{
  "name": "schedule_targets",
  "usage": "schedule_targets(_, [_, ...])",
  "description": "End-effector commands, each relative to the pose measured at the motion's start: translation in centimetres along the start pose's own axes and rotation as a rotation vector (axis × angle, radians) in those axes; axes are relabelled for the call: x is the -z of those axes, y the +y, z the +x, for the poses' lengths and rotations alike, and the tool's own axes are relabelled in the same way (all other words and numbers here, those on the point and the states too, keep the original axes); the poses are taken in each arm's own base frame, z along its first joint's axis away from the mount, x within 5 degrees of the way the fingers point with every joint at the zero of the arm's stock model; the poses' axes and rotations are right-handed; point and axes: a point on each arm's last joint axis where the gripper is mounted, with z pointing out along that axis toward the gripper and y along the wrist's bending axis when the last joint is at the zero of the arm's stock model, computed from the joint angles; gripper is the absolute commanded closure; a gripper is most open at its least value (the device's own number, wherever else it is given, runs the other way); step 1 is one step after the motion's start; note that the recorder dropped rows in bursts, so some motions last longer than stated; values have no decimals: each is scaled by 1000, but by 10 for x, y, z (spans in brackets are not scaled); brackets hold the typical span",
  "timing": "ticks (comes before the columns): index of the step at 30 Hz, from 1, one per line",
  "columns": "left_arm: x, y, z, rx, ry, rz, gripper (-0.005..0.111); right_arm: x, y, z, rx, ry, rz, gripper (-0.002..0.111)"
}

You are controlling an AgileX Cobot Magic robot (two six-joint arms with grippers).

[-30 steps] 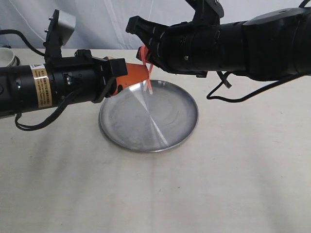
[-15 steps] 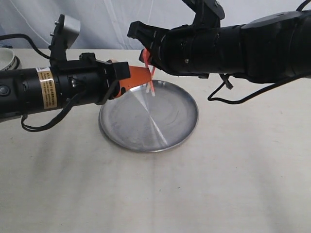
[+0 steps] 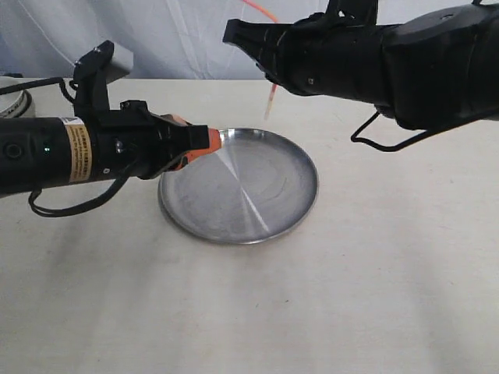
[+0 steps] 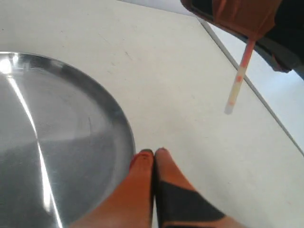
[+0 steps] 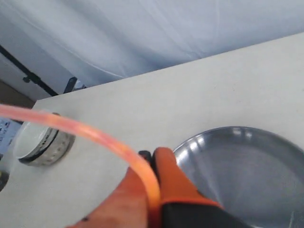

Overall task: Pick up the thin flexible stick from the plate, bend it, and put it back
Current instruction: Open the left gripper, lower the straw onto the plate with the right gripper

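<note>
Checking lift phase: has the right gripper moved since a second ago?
Yes. In the exterior view the right gripper has risen, carrying the stick up and away from the far rim of the plate.

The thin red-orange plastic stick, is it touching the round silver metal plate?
Apart. The left wrist view shows the stick hanging from the right gripper, its free tip in the air well clear of the plate.

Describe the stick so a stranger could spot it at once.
Find the round silver plate mid-table, then look just past its far rim, where the right gripper pinches the stick. It is the only thin, translucent red-orange rod, hanging in the air.
</note>
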Motion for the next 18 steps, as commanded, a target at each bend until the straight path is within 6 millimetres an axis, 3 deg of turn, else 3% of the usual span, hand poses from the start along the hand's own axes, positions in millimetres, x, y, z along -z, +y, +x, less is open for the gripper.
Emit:
schedule_targets(1, [9, 1, -3, -22, -20, -95, 107, -14, -5, 10, 53, 31, 25, 109])
schedule_targets(7, [44, 30, -13, -4, -81, -573, 107, -51, -20, 51, 57, 209, 40, 109])
schedule_targets(11, [56, 30, -16, -3, -110, -638, 107, -64, -33, 65, -30, 317, 11, 109])
schedule_targets(14, [61, 26, -19, -14, -128, -627, 107, -68, -46, 64, -89, 341, 14, 109])
schedule_targets(16, [63, 25, -19, -15, -135, -621, 107, -69, -56, 58, -102, 335, 24, 97])
schedule_targets(17, [62, 24, -20, -16, -135, -608, 107, -69, -61, 54, -114, 330, 29, 81])
schedule_targets(18, [61, 23, -20, -15, -136, -600, 107, -70, -64, 53, -117, 331, 34, 72])
